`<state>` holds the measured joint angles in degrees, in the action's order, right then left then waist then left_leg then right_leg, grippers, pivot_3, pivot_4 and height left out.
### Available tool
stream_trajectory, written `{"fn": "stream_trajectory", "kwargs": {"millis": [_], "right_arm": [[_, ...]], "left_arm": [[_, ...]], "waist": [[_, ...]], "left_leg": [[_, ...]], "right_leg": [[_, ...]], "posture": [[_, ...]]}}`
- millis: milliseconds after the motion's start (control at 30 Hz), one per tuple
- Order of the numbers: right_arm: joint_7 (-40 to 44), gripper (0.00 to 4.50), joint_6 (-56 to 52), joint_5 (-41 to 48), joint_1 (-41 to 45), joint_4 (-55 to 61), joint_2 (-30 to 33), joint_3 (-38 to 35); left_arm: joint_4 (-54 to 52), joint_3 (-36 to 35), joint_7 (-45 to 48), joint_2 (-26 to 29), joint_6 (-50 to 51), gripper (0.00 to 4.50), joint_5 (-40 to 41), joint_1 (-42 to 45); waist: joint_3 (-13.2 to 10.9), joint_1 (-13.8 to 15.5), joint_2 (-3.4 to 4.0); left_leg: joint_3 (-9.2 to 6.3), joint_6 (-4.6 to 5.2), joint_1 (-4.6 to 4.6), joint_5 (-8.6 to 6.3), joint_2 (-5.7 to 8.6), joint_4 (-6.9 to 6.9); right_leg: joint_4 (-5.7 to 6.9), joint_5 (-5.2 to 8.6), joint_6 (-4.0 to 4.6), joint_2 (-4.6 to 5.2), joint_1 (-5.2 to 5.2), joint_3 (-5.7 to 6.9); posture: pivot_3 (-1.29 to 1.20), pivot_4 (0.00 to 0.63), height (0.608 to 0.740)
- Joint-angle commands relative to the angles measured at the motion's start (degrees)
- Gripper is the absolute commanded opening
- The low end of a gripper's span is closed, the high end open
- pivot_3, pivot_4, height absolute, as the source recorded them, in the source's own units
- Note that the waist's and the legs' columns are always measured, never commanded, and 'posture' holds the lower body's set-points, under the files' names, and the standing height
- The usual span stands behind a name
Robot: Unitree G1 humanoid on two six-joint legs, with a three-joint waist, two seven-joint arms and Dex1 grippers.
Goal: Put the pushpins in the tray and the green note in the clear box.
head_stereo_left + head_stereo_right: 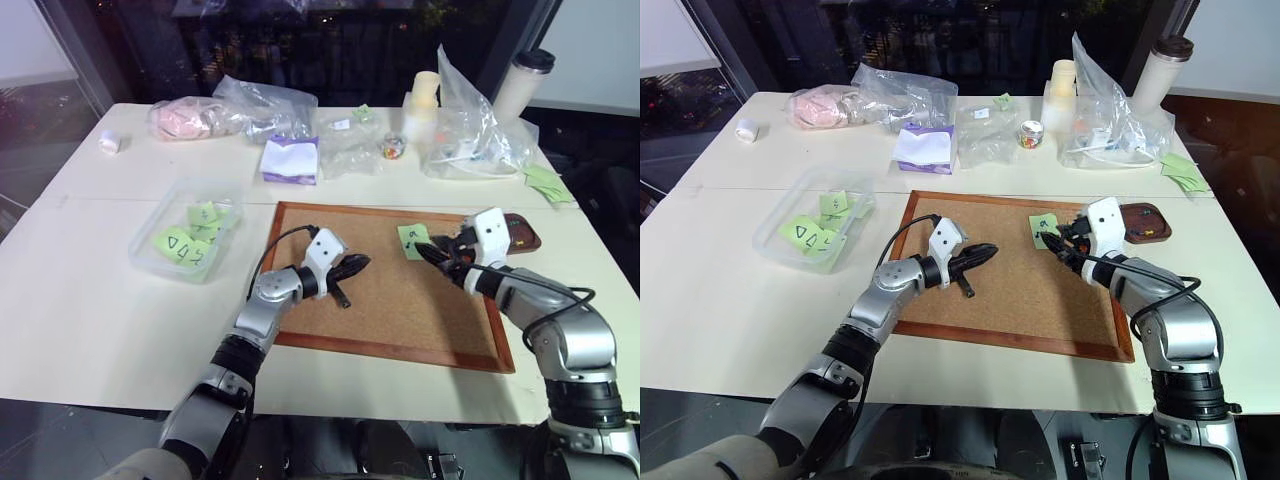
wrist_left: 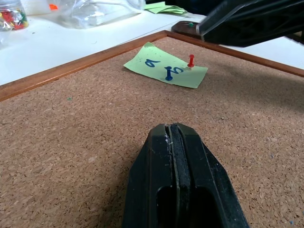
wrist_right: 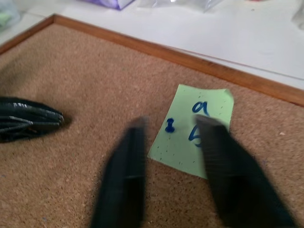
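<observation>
Right fingers (image 3: 167,142) parted over green note (image 3: 192,130)

White table (image 1: 90,320) with a seam across its middle. Dark glass windows (image 1: 330,50) behind it, apparently night outside. White wall panels (image 1: 35,40) at both corners.

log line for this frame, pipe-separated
left gripper shut, idle over corkboard | right gripper open at green note | blue pushpin in note
</observation>
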<state>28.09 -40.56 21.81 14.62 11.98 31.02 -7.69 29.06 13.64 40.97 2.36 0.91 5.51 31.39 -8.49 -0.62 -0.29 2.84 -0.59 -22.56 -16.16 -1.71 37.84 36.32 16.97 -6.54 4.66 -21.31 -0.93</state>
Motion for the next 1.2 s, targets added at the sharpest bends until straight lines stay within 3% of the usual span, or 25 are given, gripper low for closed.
{"fn": "stream_trajectory", "kwargs": {"millis": [33, 300, 400, 467, 867, 967, 1067, 1100, 1200], "right_arm": [[0.04, 0.96, 2.41, -1.25, 0.7, -0.12, 0.31, -0.1], [-0.05, 0.96, 5.1, -2.62, 2.39, -4.77, 0.47, -1.07], [-0.27, 1.77, 5.52, -3.25, 2.85, -6.24, 0.38, -0.94], [-0.27, 2.71, 5.97, -3.65, 3.01, -7.16, 0.14, -0.57], [-0.32, 2.71, 9.45, -5.88, 3.77, -12.32, -1.64, 0.75], [-0.29, 1.82, 10.31, -6.53, 4.1, -13.47, -1.81, 0.93], [-0.27, 0.3, 10.34, -6.51, 4.22, -13.48, -1.92, 0.86], [-0.05, 0.04, 10.28, -6.39, 4.14, -13.03, -1.82, 0.81], [0.19, 0.04, 9.55, -6.08, 3.95, -11.49, -1.34, 0.53]], "left_arm": [[2.94, 0.37, -0.54, 1.16, 2.19, 0.0, -1.59, -2.06], [1.74, 0.79, -0.55, 1.4, 2.62, 0.0, -1.71, -3.17], [1.64, 0.75, -0.6, 1.42, 2.71, 0.0, -1.69, -3.13], [1.64, 0.7, -0.67, 1.38, 2.72, 0.0, -1.66, -3.09], [1.73, 0.52, -1.07, 1.38, 2.71, 0.0, -1.67, -3.0], [1.78, 0.55, -1.19, 1.36, 2.73, 0.0, -1.73, -3.05], [1.83, 0.6, -1.26, 1.44, 2.68, 0.0, -1.82, -3.24], [1.98, 0.58, -1.34, 1.46, 2.67, 0.0, -1.86, -3.25], [2.46, 0.6, -1.53, 1.47, 2.7, 0.0, -1.97, -3.18]], "waist": [[0.0, 0.0, 0.0], [0.0, -0.09, 0.0], [0.0, -0.04, 0.0], [0.0, -0.03, 0.0], [0.0, -0.04, 0.0], [0.0, -0.04, 0.0], [0.0, -0.04, 0.0], [0.0, -0.05, 0.0], [0.0, -0.06, 0.0]], "left_leg": [[0.0, 0.0, 0.0, 0.0, 0.0, 0.0], [0.01, 0.01, 0.0, -0.01, 0.0, -0.14], [0.01, 0.01, 0.01, -0.01, 0.0, -0.17], [0.01, 0.01, 0.0, -0.01, 0.0, -0.21], [0.03, 0.01, 0.02, -0.01, 0.0, -0.28], [0.03, 0.0, 0.03, -0.01, 0.01, -0.29], [0.03, 0.0, 0.04, -0.01, 0.01, -0.3], [0.03, 0.0, 0.04, -0.01, 0.01, -0.31], [0.04, 0.0, 0.05, -0.01, 0.01, -0.31]], "right_leg": [[0.0, 0.01, 0.01, 0.0, 0.0, 0.0], [-0.1, 0.0, 0.02, 0.02, -0.02, 0.0], [-0.11, 0.0, 0.01, 0.02, -0.02, 0.0], [-0.14, 0.0, 0.01, 0.02, -0.02, 0.0], [-0.16, 0.0, 0.01, 0.03, -0.03, 0.0], [-0.17, -0.01, 0.0, 0.03, -0.02, 0.0], [-0.17, -0.01, 0.0, 0.03, -0.02, 0.0], [-0.17, -0.01, 0.0, 0.03, -0.02, 0.0], [-0.18, -0.01, 0.01, 0.04, -0.02, 0.0]], "posture": [[0.0, 0.15, 0.74], [0.0, 0.15, 0.74], [0.0, 0.15, 0.74], [0.0, 0.15, 0.74], [0.0, 0.15, 0.74], [0.0, 0.15, 0.74], [0.0, 0.15, 0.74], [0.0, 0.15, 0.74], [0.0, 0.15, 0.74]]}}
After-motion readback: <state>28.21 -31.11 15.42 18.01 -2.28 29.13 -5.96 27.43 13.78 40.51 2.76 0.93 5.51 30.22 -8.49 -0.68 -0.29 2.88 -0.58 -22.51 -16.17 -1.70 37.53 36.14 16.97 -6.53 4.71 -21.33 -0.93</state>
